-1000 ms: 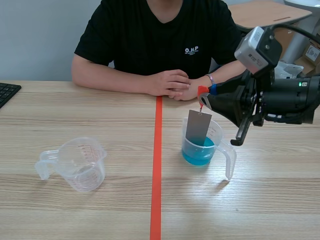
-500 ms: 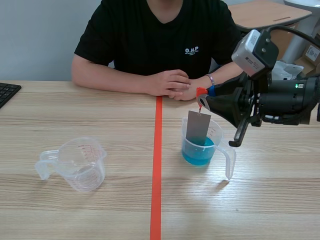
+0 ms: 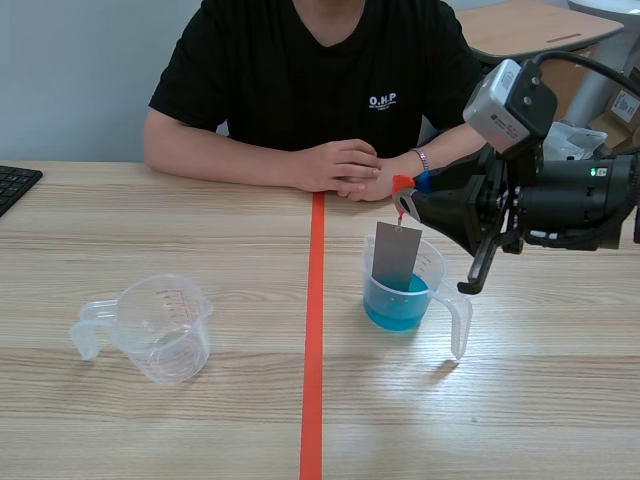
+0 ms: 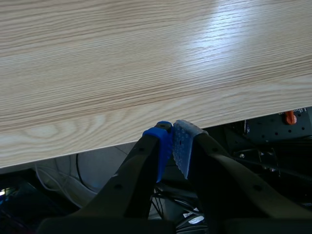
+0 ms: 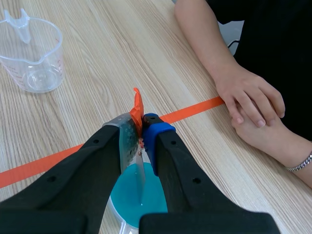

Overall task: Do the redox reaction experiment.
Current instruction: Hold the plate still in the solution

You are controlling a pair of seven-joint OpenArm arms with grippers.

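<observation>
An empty clear jug (image 3: 160,325) stands at eight o'clock on the counter (image 3: 250,230). The left jaws are closed on nothing, by the counter's edge. Past the tape line (image 3: 316,300), at three o'clock, the right jaws pinch a red tab (image 3: 403,183). Its grey plate (image 3: 396,256) hangs into the blue-liquid jug (image 3: 400,308).

The black shirt (image 3: 300,90) seemingly reads "O.H.P".
</observation>
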